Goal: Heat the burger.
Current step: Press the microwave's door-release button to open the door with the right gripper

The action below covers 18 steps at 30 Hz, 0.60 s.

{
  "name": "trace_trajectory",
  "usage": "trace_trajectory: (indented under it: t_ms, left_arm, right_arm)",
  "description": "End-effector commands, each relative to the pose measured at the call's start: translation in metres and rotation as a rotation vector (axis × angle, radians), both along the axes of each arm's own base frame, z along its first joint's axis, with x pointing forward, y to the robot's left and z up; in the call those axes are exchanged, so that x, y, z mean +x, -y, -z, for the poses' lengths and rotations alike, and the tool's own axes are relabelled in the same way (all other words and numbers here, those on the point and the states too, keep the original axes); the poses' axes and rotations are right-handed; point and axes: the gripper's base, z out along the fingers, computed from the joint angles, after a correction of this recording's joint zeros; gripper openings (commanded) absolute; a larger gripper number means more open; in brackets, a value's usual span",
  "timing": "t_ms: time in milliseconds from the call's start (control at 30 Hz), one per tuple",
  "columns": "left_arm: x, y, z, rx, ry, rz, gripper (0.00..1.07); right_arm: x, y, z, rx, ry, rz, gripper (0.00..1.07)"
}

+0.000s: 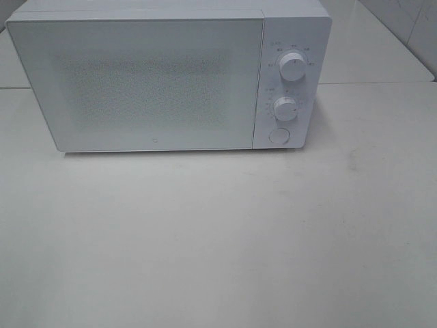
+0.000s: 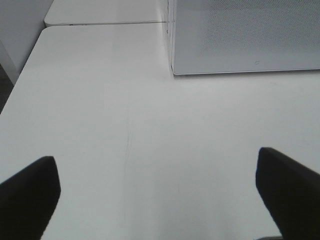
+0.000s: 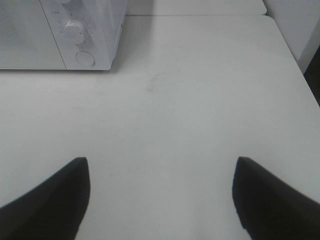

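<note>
The burger is out of view in all three views. A white microwave [image 1: 167, 78] stands at the back of the white table [image 1: 218, 232] with its door shut; its frosted door hides the inside. It has two round knobs [image 1: 293, 66] and a round button [image 1: 278, 135] on its right panel. My left gripper [image 2: 157, 192] is open over bare table, short of the microwave's [image 2: 245, 35] left front corner. My right gripper [image 3: 160, 192] is open too, over bare table in front of the microwave's [image 3: 60, 32] knob side. Neither gripper shows in the exterior high view.
A seam [image 1: 375, 83] joins a second table behind, level with the microwave. The table's left edge [image 2: 22, 80] shows in the left wrist view and its right edge [image 3: 292, 55] in the right wrist view. A tiled wall [image 1: 410, 27] rises at the back right.
</note>
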Motion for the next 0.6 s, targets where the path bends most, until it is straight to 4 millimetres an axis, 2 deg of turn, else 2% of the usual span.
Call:
trace_trajectory:
  t_ms: [33,600]
  left_arm:
    - [-0.002,-0.0001,0.0004,-0.003,0.021,-0.004,1.0]
    - [-0.0017,-0.0001,0.0004,-0.003,0.019,-0.004,1.0]
  right_arm:
    - [-0.0049,0.0008,0.0011,-0.017,0.029,0.003,0.76]
    - [-0.0049,0.0007,0.0011,-0.018,0.029,0.002,0.76]
